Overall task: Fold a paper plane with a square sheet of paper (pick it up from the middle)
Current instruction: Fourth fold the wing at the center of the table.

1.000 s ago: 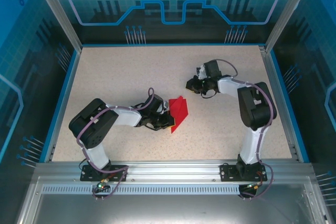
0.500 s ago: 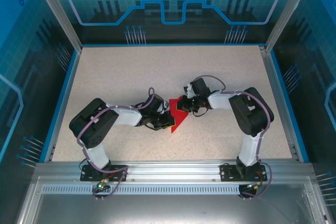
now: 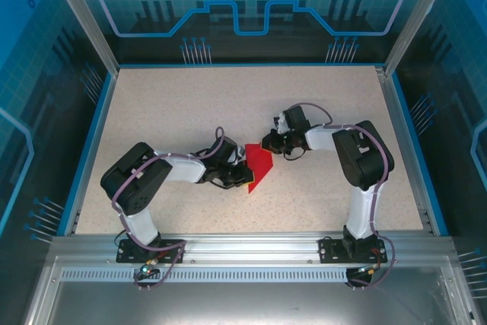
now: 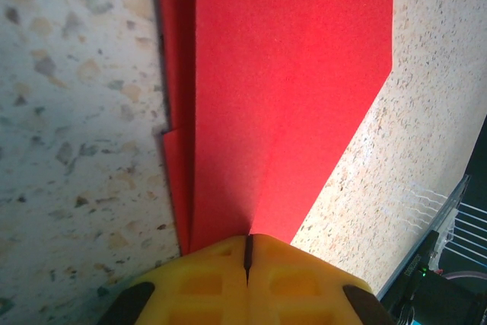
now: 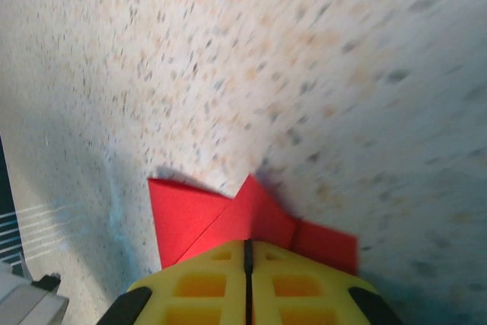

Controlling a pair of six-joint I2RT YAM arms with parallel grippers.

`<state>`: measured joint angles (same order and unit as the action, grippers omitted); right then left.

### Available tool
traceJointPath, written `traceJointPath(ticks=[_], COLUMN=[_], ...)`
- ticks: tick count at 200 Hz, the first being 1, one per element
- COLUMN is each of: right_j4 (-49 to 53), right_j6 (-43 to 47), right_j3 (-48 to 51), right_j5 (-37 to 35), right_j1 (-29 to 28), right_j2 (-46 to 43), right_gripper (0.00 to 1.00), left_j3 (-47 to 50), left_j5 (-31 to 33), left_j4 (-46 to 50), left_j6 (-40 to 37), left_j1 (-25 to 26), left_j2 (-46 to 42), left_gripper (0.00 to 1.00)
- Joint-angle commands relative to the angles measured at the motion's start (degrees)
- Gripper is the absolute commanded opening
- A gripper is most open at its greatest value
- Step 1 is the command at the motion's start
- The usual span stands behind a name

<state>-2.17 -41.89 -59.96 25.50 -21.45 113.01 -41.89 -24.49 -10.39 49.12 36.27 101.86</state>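
The square sheet of paper [image 3: 259, 167] is bright red and folded into a pointed wedge. It lies on the speckled table [image 3: 183, 112] between the two arms. My left gripper [image 3: 237, 171] is at its left edge. In the left wrist view the centre crease of the paper [image 4: 281, 89] runs straight into the seam of the shut left gripper [image 4: 247, 245]. My right gripper [image 3: 268, 144] is shut, with its tips over the paper's far end. The right wrist view is blurred and shows folded corners of the paper [image 5: 221, 215] just past the right gripper [image 5: 246, 247].
A blue rim [image 3: 95, 142] borders the table, with transparent blue panels behind it. An aluminium rail [image 3: 243, 245] along the near edge carries both arm bases. Bare tabletop stretches to the far side and to the right of the paper.
My right gripper swung from the far right down onto the paper's far end, then eased slightly back to the right. The raised flap now lies flatter. The left arm stayed put.
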Motion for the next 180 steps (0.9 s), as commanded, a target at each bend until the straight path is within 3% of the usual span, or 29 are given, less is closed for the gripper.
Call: traceJointPath(ticks=[1,35,98,180], right_j4=[0.71,0.24,4.4,1.39], right_j6=[2.04,2.62,4.89,-0.95], right_j3=[-2.33,-3.23,-3.65,10.83], right_j5=[-3.71,-1.91,0.36,-0.43], right_j1=[2.17,3.63,5.19,-3.38], right_j2=[2.3,2.76,-4.87,-17.95], right_gripper=[0.08,0.09,0.13,0.16], left_j3=[4.14,4.09,2.74,-5.34], left_j5=[4.37,4.01,3.45,2.63], left_j4=[12.0,12.05,13.98,19.98], left_j6=[-1.99,-2.22,-4.45,-7.46], left_j1=[1.15,1.26,1.35,1.43], left_j2=[5.8,5.89,4.33,-0.15], left_gripper=[0.05,0.05,0.06,0.1])
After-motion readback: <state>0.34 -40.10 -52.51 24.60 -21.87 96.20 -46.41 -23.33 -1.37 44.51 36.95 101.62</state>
